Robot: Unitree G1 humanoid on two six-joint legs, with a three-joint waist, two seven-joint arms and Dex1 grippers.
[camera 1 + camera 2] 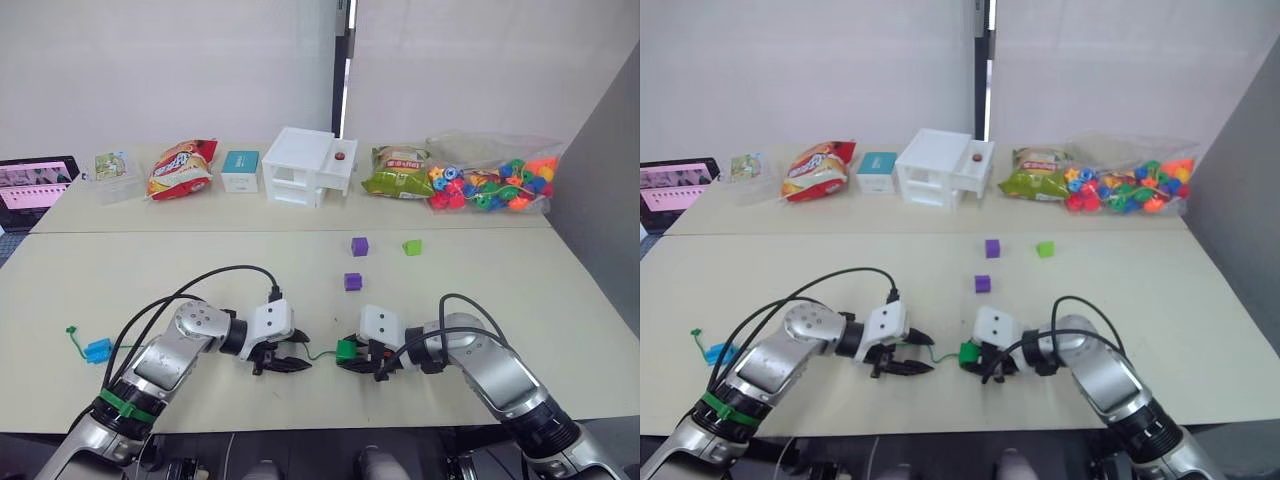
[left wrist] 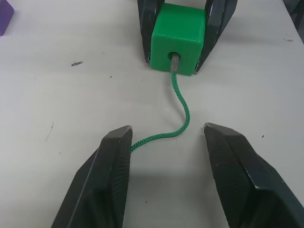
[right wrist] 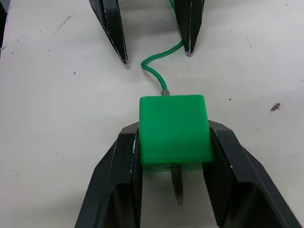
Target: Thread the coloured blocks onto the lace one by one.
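Along the far side of the table, across the upper middle of the head view, stand a red snack bag, a small teal box, a white drawer unit, a green snack bag and a clear bag of multicoloured beads, with a laptop at the left edge. All of these lie well apart from the arms. Two purple blocks and a light green block sit in the centre, between that row and the grippers; a blue block lies at lower left on the lace's far end. The near table edge runs just below both grippers, with bare tabletop to either side. The right gripper clamps the dark green block between its fingers, and the lace passes through the block's hole, its stiff tip poking out the near side. The left gripper has its fingers spread wide, the cord curving from one of them to the block, and nothing gripped.
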